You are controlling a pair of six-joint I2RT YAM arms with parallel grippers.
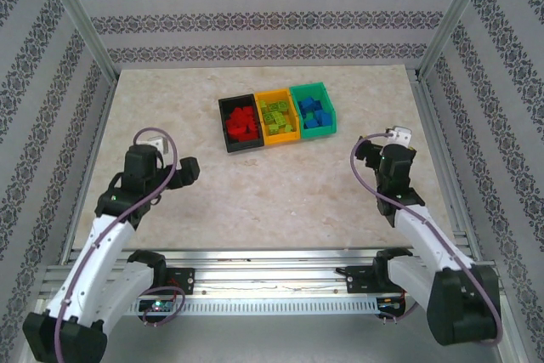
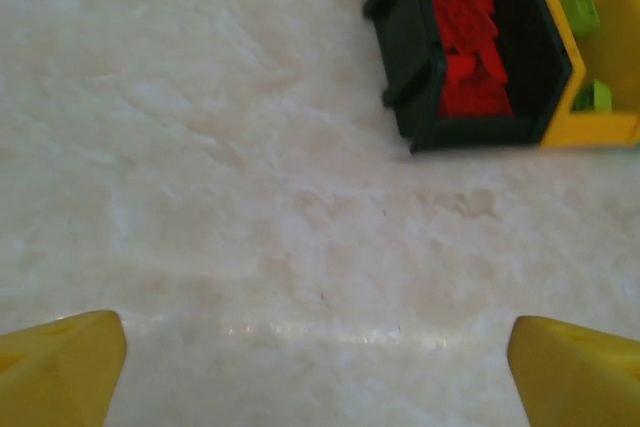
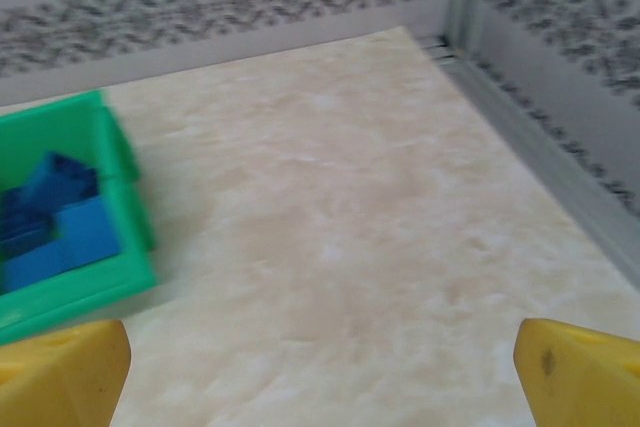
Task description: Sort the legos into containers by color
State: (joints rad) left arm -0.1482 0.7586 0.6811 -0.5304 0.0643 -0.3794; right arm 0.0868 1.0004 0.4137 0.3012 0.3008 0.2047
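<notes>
Three joined containers sit at the table's far middle. Red legos [image 1: 241, 123] fill the black bin [image 1: 244, 147]. Lime green legos [image 1: 278, 116] lie in the orange-yellow bin [image 1: 284, 138], and blue legos [image 1: 313, 112] in the teal-green bin [image 1: 320, 132]. My left gripper [image 1: 174, 159] hovers over bare table to the near left of the bins, open and holding nothing. Its wrist view shows the gripper [image 2: 318, 367] with the black bin [image 2: 400, 67] and red legos [image 2: 465, 42] ahead. My right gripper [image 1: 378, 144] is open and holding nothing to the bins' near right. In its wrist view the gripper [image 3: 320, 367] has the teal-green bin [image 3: 90, 282] and blue legos [image 3: 60, 227] at left.
Patterned walls and aluminium posts [image 1: 450, 19] enclose the marble tabletop [image 1: 280, 193]. A metal rail [image 3: 540, 137] runs along the table's right edge, close to my right gripper. The arm bases stand on the frame at the near edge.
</notes>
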